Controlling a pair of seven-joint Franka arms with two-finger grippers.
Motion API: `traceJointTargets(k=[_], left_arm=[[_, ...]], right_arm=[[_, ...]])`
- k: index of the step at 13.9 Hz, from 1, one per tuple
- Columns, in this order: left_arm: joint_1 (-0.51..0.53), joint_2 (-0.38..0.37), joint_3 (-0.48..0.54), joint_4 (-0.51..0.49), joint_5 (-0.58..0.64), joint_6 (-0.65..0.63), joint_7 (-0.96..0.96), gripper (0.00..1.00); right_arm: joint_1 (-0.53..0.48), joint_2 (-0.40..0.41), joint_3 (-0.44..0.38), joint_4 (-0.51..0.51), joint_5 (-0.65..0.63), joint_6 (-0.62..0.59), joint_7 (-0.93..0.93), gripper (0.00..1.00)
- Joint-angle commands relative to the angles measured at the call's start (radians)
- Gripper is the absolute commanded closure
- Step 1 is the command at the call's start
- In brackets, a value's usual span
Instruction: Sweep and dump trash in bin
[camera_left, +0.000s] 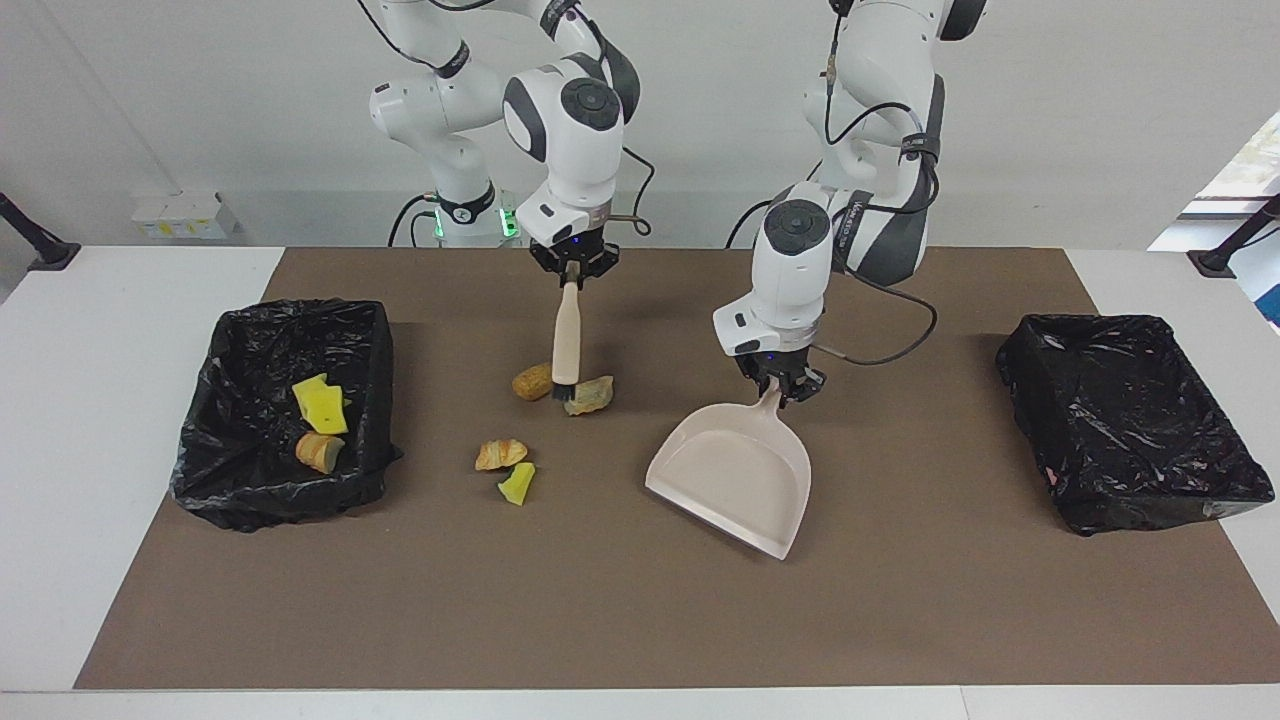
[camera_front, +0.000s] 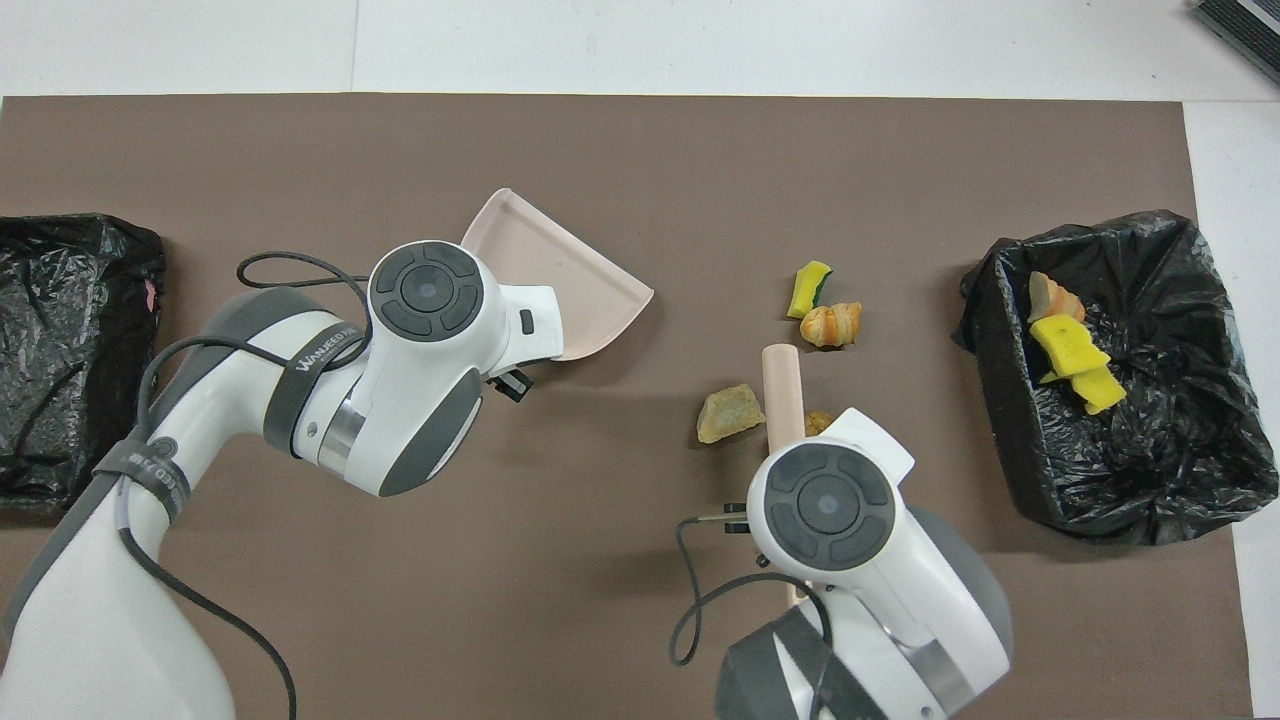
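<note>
The right gripper (camera_left: 572, 273) fingers clench the brush (camera_left: 565, 345), which is held nearly level, bristles down between the potato lump (camera_left: 532, 381) and bread chunk (camera_left: 592, 394) mid-desk. The croissant (camera_left: 500, 454) and sponge piece (camera_left: 517, 483) lie toward the desk's outer edge. The left gripper (camera_left: 785, 385) fingers grasp the dustpan (camera_left: 735, 475), its mouth slanting toward that edge.

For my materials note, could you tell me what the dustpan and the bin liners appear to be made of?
The dustpan looks like smooth, matte beige moulded plastic: even colour, thin raised rim. The bin liners look like thin glossy black plastic film: crinkled, with bright glints.
</note>
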Motion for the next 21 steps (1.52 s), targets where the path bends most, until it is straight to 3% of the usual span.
traceJointTargets(k=[1,5,9,17,21], left_arm=[[0.017,-0.013,-0.004,-0.005,0.016,-0.018,0.168,1.0],[0.044,-0.021,-0.004,-0.016,0.017,-0.035,0.468,1.0],[0.076,-0.024,-0.004,-0.024,0.017,-0.043,0.724,1.0],[0.032,-0.122,-0.005,-0.194,0.075,-0.026,0.743,1.0],[-0.02,-0.19,-0.007,-0.32,0.123,0.063,0.74,1.0]], right_arm=[[-0.079,0.034,0.014,0.028,-0.098,-0.001,-0.112,1.0],[-0.216,0.096,0.016,0.06,-0.215,0.078,-0.28,1.0],[-0.279,0.184,0.014,0.117,-0.275,0.115,-0.341,1.0],[-0.278,0.29,0.028,0.154,-0.209,0.185,-0.331,1.0],[-0.189,0.309,0.045,0.188,-0.126,0.165,-0.341,1.0]])
